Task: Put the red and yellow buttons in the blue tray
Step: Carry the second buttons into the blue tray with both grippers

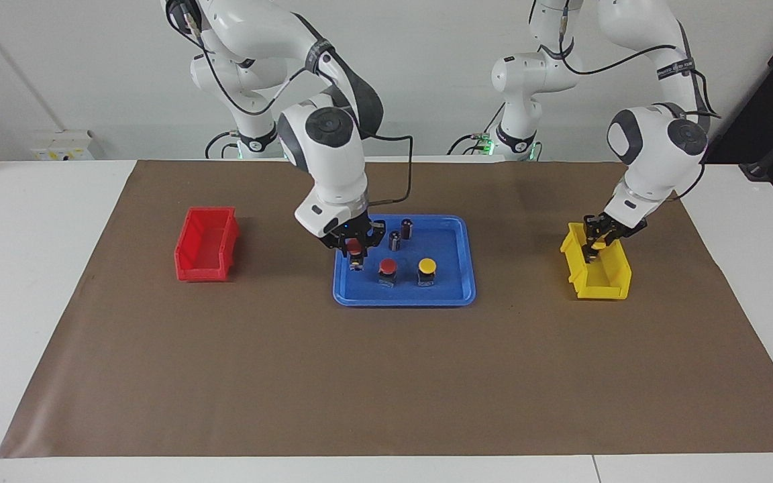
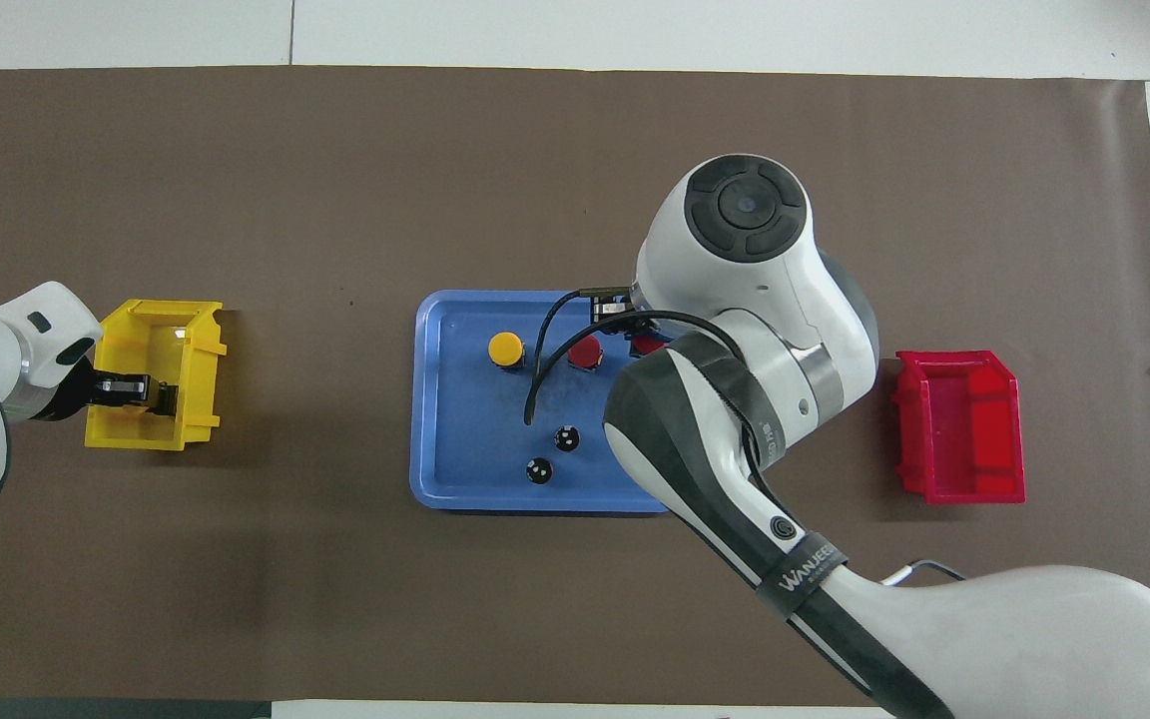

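My right gripper (image 1: pixel 355 253) is shut on a red button (image 1: pixel 355 247) and holds it low over the blue tray (image 1: pixel 453 296), at the tray's end toward the right arm. In the overhead view the wrist hides part of that gripper, and only the cap of the held red button (image 2: pixel 647 345) shows. On the tray stand another red button (image 1: pixel 387 267) and a yellow button (image 1: pixel 427 266). My left gripper (image 1: pixel 592 245) reaches down into the yellow bin (image 1: pixel 601 282), shut on a second yellow button (image 1: pixel 599 245).
Two dark capless cylinders (image 1: pixel 394 239) (image 1: pixel 406 228) stand in the tray, nearer to the robots than the buttons. A red bin (image 1: pixel 207 245) sits at the right arm's end of the brown mat, with nothing showing inside it.
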`<action>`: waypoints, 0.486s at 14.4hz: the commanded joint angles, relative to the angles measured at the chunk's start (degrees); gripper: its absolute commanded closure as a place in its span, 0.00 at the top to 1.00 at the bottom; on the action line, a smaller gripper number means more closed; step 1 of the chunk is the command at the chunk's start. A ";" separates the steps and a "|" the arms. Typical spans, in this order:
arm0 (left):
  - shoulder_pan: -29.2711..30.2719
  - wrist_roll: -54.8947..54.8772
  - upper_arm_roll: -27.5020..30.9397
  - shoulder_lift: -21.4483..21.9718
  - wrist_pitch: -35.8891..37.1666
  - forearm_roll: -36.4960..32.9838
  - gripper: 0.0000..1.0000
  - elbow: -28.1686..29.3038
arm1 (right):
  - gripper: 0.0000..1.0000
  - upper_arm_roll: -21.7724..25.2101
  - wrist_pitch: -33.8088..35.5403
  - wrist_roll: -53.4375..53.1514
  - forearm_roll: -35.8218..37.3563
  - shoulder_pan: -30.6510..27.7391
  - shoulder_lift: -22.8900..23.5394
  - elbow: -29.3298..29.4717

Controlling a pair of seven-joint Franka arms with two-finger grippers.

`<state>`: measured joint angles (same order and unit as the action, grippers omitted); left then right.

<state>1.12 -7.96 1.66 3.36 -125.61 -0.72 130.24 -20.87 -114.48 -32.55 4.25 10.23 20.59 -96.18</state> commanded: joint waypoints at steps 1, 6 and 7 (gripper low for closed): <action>-1.29 2.94 -0.60 1.91 10.42 -0.69 0.01 -7.50 | 0.03 -0.14 -1.88 -1.02 1.90 -0.39 -0.38 -2.08; -14.63 22.59 -0.87 -0.18 13.22 -0.34 0.01 -14.40 | 0.06 -0.14 -3.99 -1.11 2.43 -0.03 0.68 -5.41; -17.61 26.29 -0.87 -1.15 12.07 -0.16 0.01 -14.57 | 0.07 -0.14 -5.48 -1.20 2.43 -0.03 0.59 -6.64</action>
<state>-11.49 11.41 0.29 4.92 -111.81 -0.69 116.47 -20.73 -116.93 -32.55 5.56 10.26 21.85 -99.87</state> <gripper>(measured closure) 0.595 0.586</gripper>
